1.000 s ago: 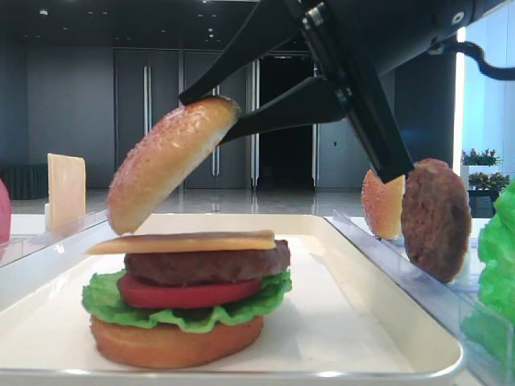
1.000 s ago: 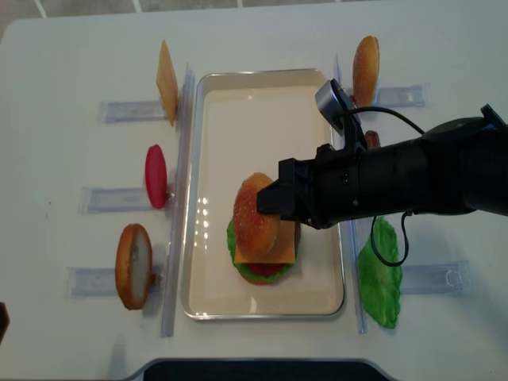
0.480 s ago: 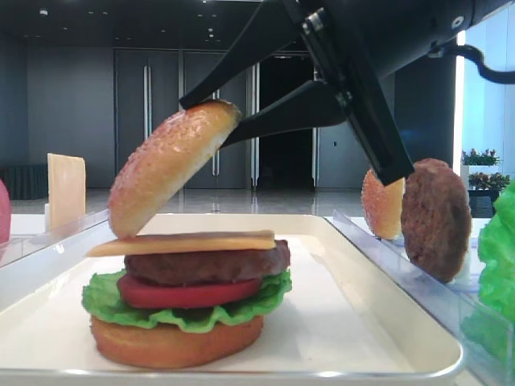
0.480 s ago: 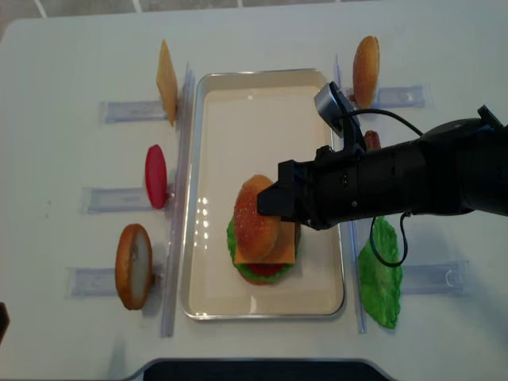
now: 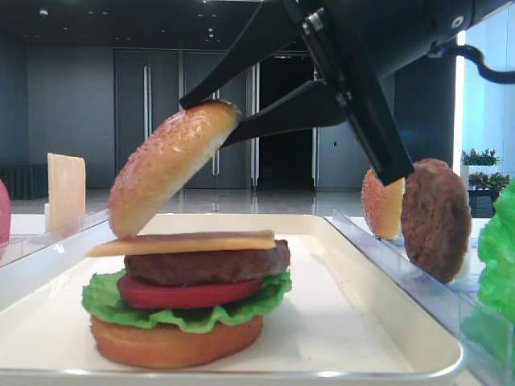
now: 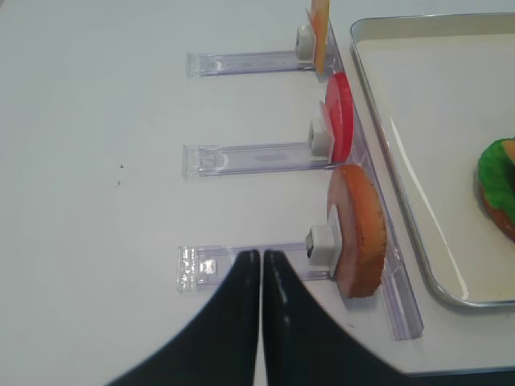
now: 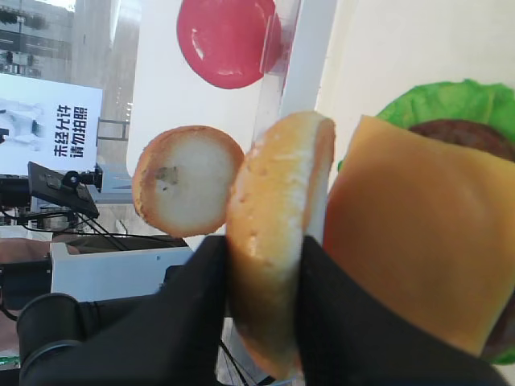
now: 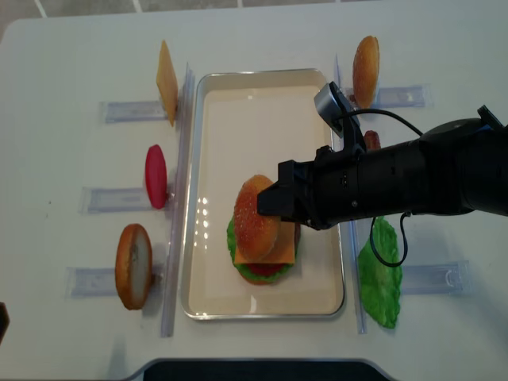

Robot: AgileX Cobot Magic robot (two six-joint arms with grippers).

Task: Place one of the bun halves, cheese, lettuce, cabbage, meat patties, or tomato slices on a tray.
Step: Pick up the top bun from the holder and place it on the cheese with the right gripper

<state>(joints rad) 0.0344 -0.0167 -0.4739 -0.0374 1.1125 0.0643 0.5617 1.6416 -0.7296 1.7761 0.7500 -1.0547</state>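
Pinching the tilted bun top (image 5: pixel 173 165), the right hand (image 5: pixel 211 121) holds it touching the cheese (image 5: pixel 185 242).

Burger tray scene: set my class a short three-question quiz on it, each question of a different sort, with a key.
1. True or false: the bun top lies flat on the cheese.
2. Which gripper holds the bun top? A) left gripper B) right gripper
3. Fill in: directly under the cheese sits the ____.

Key
1. False: it hangs tilted, only its low edge at the cheese.
2. B.
3. Meat patty, above the tomato slice, lettuce and bottom bun on the tray.
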